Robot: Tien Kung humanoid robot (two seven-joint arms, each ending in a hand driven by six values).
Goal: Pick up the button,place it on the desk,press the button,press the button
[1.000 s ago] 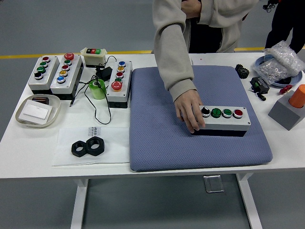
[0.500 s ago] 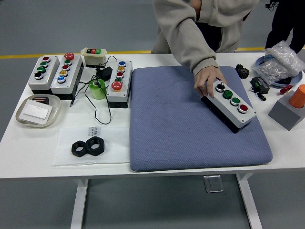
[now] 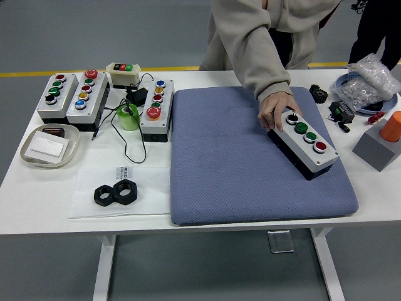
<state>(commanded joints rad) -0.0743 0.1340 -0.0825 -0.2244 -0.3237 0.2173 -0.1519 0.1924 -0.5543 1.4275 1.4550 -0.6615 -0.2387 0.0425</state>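
The button box [image 3: 304,143] lies slanted on the blue mat [image 3: 238,163] on the table [image 3: 37,188]. A person's hand [image 3: 276,111] holds its far end. No robot hand is visible, so its fingers cannot be judged; both presses remain.

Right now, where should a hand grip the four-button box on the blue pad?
Grip the button box across its long sides near the red-button end, coming from the right. It lies diagonally, and the person's hand covers the black-button end. Avoid the button tops.
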